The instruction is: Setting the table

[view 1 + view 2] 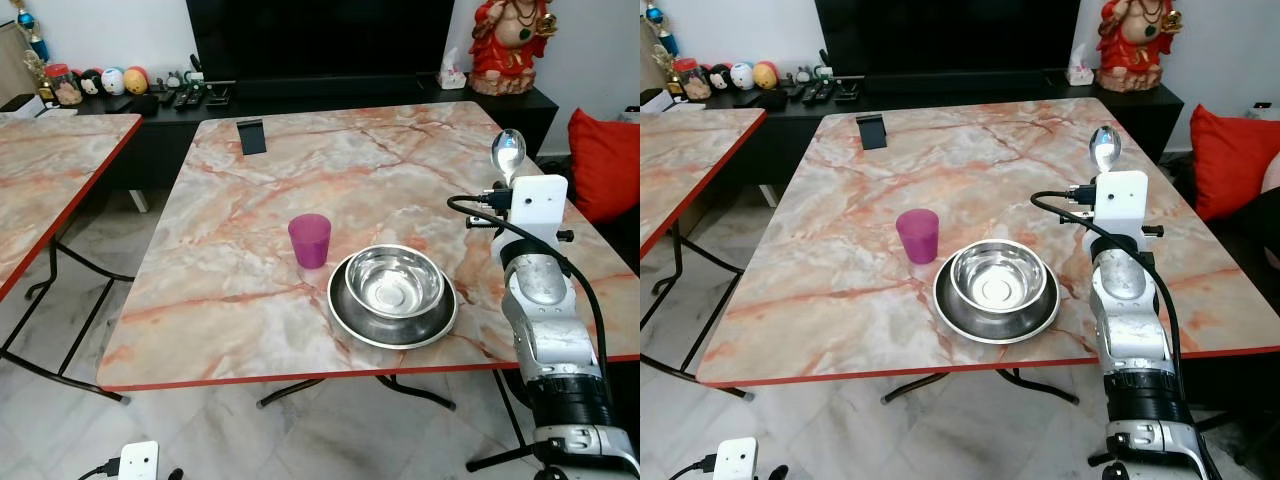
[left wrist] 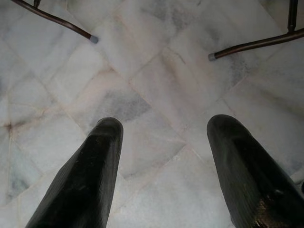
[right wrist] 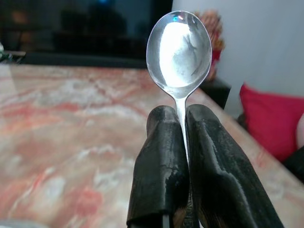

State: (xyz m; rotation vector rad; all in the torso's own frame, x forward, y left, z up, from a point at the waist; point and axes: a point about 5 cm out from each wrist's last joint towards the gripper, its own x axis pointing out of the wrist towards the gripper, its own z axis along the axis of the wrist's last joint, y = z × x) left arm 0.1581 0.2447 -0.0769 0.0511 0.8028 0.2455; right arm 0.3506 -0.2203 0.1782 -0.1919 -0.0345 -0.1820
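- Desk (image 1: pixel 250 250): marble-patterned top, red edge.
- Plate (image 1: pixel 392 310): steel, near the desk's front edge; bowl (image 1: pixel 393 280) nested in it.
- Cup (image 1: pixel 309 240): purple, upright, just left of the plate.
- Right gripper (image 3: pixel 180 128): right of the plate, jaws clamped on spoon (image 3: pixel 179 50), bowl end up.
- Left gripper (image 2: pixel 161 166): over the floor, jaws wide.
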